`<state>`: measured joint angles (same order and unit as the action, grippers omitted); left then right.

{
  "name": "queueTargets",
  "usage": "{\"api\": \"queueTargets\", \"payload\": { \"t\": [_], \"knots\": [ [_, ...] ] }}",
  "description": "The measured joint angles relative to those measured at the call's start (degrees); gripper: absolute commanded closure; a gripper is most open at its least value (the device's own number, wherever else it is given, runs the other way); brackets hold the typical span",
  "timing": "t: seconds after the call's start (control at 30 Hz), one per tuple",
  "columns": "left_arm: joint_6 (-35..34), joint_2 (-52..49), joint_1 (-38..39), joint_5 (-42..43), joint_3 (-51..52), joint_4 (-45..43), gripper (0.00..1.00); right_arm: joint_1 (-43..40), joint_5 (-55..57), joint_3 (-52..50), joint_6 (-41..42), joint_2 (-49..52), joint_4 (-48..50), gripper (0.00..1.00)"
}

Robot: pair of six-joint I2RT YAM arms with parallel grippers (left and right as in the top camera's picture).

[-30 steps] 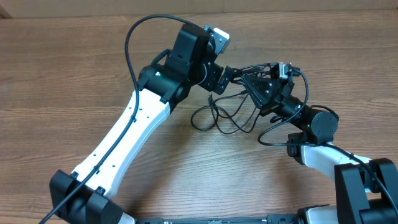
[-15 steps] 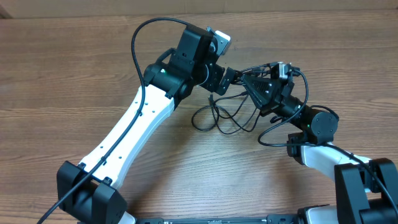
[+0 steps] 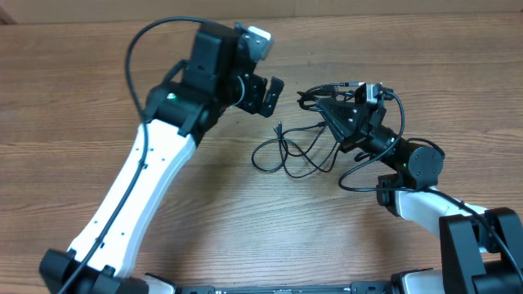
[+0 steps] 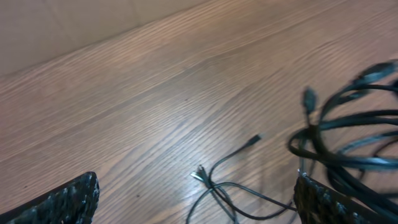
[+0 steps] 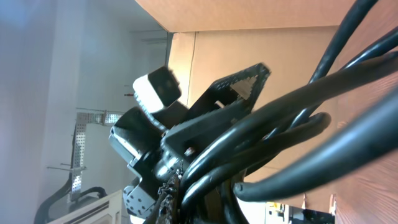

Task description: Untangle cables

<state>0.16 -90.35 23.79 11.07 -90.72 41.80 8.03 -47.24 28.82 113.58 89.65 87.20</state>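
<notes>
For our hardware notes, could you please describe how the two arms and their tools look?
The left arm and right arm have white shells and black joint housings, with black cables running alongside. The left tool and right tool are black with a knurled texture.

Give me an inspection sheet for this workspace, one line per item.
Surface: wooden table, plain grain.
Job's things: thin black cables, loose loops lying on the table, one bunch lifted at the right end effector.
Clutter: nothing seen.
End effectors: left end effector open, empty, apart from the cables; right end effector shut on the bunch.
Cables: thick arm cable arcs over the left arm.
Surroundings: blurred room in the right wrist view; nothing clear.
</notes>
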Motion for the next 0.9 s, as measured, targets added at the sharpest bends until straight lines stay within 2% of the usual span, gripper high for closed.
{"api": "queueTargets", "payload": {
  "t": [0.37, 0.53, 0.9],
  "knots": [
    [7.39, 0.46, -0.04, 13.51, -0.02, 3.13, 0.00, 0.00, 0.20, 0.00, 0.00, 0.00, 0.02, 0.96],
    [10.19, 0.46, -0.04, 15.13, -0.02, 4.39, 0.01, 0.00, 0.13, 0.00, -0.02, 0.00, 0.24, 0.96],
    [11.58, 0.46, -0.04, 15.76, -0.02, 4.50, 0.00, 0.00, 0.07, 0.00, 0.04, 0.00, 0.39, 0.96]
  ]
}}
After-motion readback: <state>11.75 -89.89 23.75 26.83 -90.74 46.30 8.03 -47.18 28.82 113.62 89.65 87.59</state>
